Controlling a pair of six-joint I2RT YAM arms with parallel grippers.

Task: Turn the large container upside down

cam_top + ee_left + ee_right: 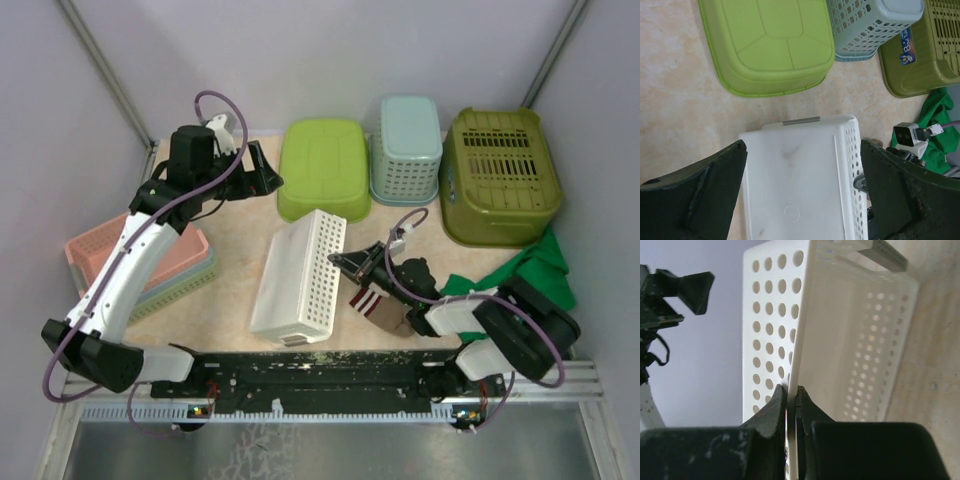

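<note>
The large white perforated basket (295, 275) lies tipped on its side in the middle of the table, its solid bottom facing up and left and its holed wall to the right. My right gripper (341, 262) is shut on that wall's rim; the right wrist view shows both pads (776, 400) pinching the thin white edge (799, 340). My left gripper (266, 181) is open and empty, up in the air behind the basket. The left wrist view shows the basket's bottom (800, 175) below and between its spread fingers (700, 190).
At the back stand an upturned lime tub (323, 167), a pale blue-green holed basket (406, 148) and an olive basket (500, 175). A green cloth (535, 270) lies at the right. A pink basket (100, 245) stacked on another sits at the left. A brown striped item (375, 305) lies beneath my right arm.
</note>
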